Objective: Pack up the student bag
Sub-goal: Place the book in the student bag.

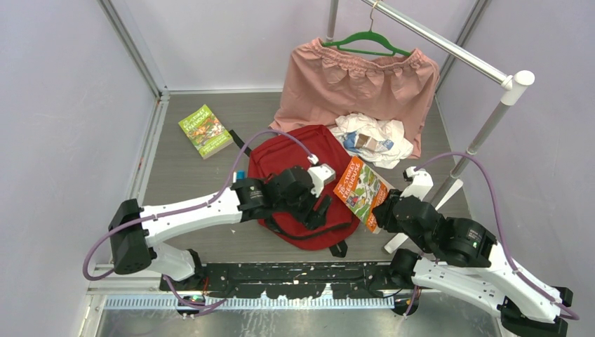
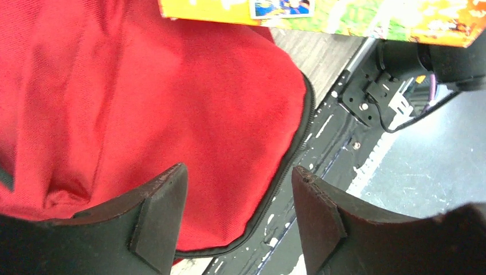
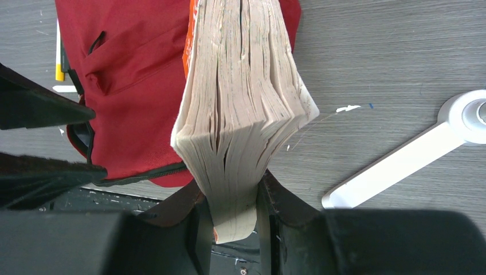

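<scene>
The student bag (image 1: 295, 158), a dark-red backpack with black zipper trim, lies flat mid-table. My left gripper (image 1: 320, 209) hovers over its near right edge. In the left wrist view that gripper (image 2: 238, 215) is open, with only the bag's red fabric (image 2: 172, 103) and zipper edge below the gap. My right gripper (image 1: 387, 210) is shut on the lower corner of an orange paperback book (image 1: 361, 188), holding it tilted just right of the bag. The right wrist view shows the book's page edges (image 3: 240, 103) pinched in the gripper (image 3: 232, 212), with the bag (image 3: 132, 86) to its left.
A green book (image 1: 205, 130) lies at the back left. A pink garment on a green hanger (image 1: 351, 84) and a white cloth (image 1: 372, 139) sit behind the bag. The clothes rack's pole (image 1: 484, 133) and white foot (image 3: 401, 166) stand to the right. A yellow pen (image 3: 59, 57) lies by the bag.
</scene>
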You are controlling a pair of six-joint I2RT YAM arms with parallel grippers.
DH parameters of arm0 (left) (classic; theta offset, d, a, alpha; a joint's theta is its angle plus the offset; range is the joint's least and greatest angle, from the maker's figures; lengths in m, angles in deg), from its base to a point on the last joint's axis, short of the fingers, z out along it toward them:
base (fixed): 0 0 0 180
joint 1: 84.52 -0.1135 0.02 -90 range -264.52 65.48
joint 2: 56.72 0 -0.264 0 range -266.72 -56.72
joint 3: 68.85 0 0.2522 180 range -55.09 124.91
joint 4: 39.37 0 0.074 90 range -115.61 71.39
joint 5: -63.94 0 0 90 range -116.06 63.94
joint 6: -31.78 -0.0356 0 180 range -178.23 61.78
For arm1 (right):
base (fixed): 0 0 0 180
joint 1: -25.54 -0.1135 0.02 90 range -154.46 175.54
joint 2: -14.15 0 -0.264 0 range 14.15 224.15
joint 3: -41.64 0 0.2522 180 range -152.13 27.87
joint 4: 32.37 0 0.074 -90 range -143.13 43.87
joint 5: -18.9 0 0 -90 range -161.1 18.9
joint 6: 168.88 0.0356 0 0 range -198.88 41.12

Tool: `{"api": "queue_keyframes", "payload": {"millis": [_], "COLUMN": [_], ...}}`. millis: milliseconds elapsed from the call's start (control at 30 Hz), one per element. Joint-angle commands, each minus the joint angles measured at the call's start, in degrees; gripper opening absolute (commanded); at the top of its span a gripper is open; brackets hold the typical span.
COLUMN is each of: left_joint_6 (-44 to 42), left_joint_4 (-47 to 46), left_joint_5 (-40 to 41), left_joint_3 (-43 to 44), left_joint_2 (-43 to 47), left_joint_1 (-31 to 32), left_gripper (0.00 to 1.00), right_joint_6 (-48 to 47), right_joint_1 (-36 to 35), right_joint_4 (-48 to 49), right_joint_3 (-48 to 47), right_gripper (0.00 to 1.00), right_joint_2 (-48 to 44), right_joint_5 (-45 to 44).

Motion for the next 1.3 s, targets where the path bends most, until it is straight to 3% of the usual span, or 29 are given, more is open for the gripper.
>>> {"api": "queue_keyframes", "payload": {"millis": [0,267,467,667,800,833,1267], "left_joint_6": [-3.7,-6.4,-6.4,-6.3,-6.4,-6.5,-6.8], "left_joint_4": [-3.1,2.5,4.1,5.2,5.4,5.4,1.1], "left_joint_5": [-2.8,2.6,5.5,8.0,9.0,9.5,13.0], "left_joint_3": [2.3,7.9,8.5,8.0,7.1,6.8,2.2], "left_joint_2": [-1.8,-9.5,-10.3,-8.1,-5.7,-5.2,4.7], "left_joint_1": [3.8,7.3,7.4,7.3,7.3,7.3,6.2], "left_gripper": [0.67,0.67,0.58,0.36,0.04,0.00,0.00], "right_joint_6": [0.8,0.8,0.9,0.9,0.9,0.9,0.6], "right_joint_1": [-0.2,-0.3,-0.2,-0.2,-0.2,-0.2,-0.2], "right_joint_4": [6.4,6.1,5.9,6.2,6.3,6.4,6.3], "right_joint_3": [-2.1,-2.2,-2.1,-1.8,-1.7,-1.6,-3.1], "right_gripper": [0.01,0.01,0.01,0.01,0.01,0.01,0.01], "right_joint_2": [-0.2,-0.5,-0.8,-0.4,-0.4,-0.3,0.4], "right_joint_5": [-2.1,-2.2,-2.4,-2.2,-2.1,-2.0,-2.2]}}
